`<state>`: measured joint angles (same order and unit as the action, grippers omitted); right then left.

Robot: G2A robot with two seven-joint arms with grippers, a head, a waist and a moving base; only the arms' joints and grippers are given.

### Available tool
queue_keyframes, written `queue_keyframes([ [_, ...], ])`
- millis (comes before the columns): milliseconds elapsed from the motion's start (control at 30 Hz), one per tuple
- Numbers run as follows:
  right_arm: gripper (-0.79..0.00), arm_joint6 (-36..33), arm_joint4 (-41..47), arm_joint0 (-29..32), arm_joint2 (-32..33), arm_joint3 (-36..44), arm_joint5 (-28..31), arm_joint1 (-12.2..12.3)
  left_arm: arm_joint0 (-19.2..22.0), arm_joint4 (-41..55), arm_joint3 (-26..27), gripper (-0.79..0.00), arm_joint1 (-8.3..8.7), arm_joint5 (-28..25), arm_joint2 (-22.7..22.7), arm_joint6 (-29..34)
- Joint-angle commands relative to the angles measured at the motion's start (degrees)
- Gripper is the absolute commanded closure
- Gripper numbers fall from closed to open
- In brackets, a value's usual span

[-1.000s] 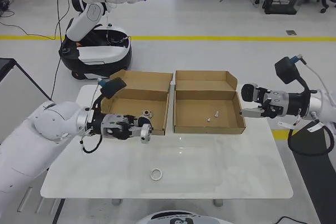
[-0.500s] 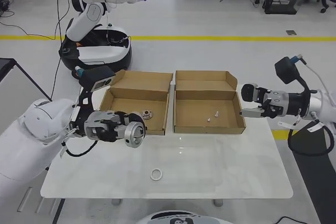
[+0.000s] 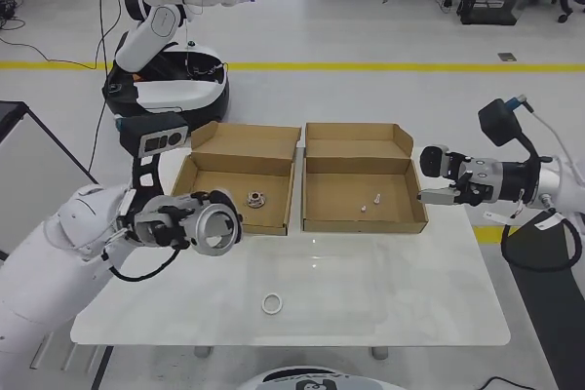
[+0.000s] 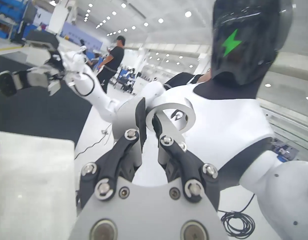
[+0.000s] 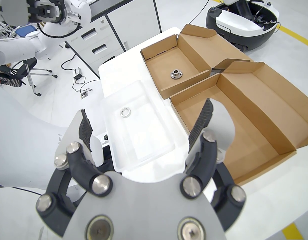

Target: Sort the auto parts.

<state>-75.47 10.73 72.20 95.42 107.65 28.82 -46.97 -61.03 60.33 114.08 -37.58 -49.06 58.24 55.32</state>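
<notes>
Your left claw (image 4: 147,119) pinches the big ring (image 4: 190,117); your right claw (image 5: 146,110) gapes, empty. Carry the ring over the box (image 3: 224,185) at 11 o'clock, then release low.

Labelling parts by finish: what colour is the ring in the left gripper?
The ring is silver-grey metal; left wrist view.

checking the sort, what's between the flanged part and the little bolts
The top view shows the adjoining side walls of the left box and right box between the flanged part and bolts.
</notes>
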Motion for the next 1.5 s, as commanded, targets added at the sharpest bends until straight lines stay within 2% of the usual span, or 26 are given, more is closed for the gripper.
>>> queue_keyframes([
  [0,-0.785,0.0,0.0,0.0,0.0,0.0,0.0,0.0,0.12,3.02,0.87,0.0,-0.58,0.21,-0.44,0.12],
  [267,-0.785,0.0,0.0,0.0,0.0,0.0,0.0,0.0,0.59,9.25,3.11,0.0,-3.83,1.11,0.32,1.04],
  [533,-0.785,0.0,0.0,0.0,0.0,0.0,0.0,0.0,-1.44,13.13,2.85,0.0,-7.58,3.31,2.22,3.25],
  [667,-0.785,0.0,0.0,0.0,0.0,0.0,0.0,0.0,-2.22,13.13,1.25,0.0,-9.35,5.43,4.27,5.36],
  [833,-0.785,0.0,0.0,0.0,0.0,0.0,0.0,0.0,-3.66,6.78,-2.03,0.0,-10.99,5.7,6.71,5.62],
  [967,-0.785,0.0,0.0,0.0,0.0,0.0,0.0,0.0,-4.73,1.52,-3.86,0.0,-11.81,5.21,7.98,5.13],
  [1200,-0.785,0.0,0.0,0.0,0.0,0.0,0.0,0.0,-5.96,-6.85,-6.22,0.0,-12.23,5.71,9.97,5.62],
  [1333,-0.785,0.0,0.0,0.0,0.0,0.0,0.0,0.0,-6.8,-5.51,-5.41,0.0,-12.57,5.22,10.48,5.13],
  [1467,-0.785,0.0,0.0,0.0,0.0,0.0,0.0,0.0,-7.47,1.65,-3.16,0.0,-13.28,4.86,10.4,4.77],
])
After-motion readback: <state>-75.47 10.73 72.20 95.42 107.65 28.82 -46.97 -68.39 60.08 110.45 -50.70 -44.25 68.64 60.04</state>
